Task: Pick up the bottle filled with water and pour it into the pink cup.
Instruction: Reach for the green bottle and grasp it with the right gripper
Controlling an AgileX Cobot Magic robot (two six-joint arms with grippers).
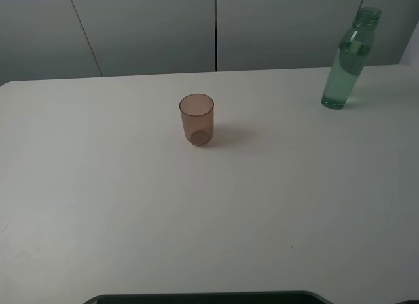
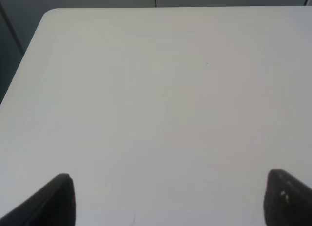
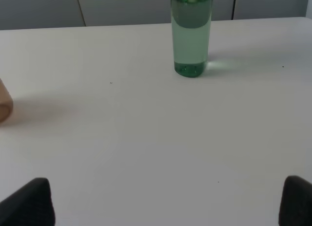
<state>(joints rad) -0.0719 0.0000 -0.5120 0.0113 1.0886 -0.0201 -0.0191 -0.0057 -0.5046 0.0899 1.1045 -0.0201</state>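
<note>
The green-tinted bottle (image 1: 347, 65) stands upright and uncapped at the far right of the white table (image 1: 131, 206), with water in it. It also shows in the right wrist view (image 3: 191, 33), ahead of my open, empty right gripper (image 3: 168, 201). The pink cup (image 1: 197, 119) stands upright near the table's middle; its edge shows in the right wrist view (image 3: 4, 105). My left gripper (image 2: 168, 199) is open and empty over bare table, with neither the bottle nor the cup in its view. Neither gripper shows in the exterior high view.
Grey wall panels (image 1: 216, 29) stand behind the table's far edge. A dark rim (image 1: 203, 297) runs along the table's near edge. The table's far left corner (image 2: 48, 14) shows in the left wrist view.
</note>
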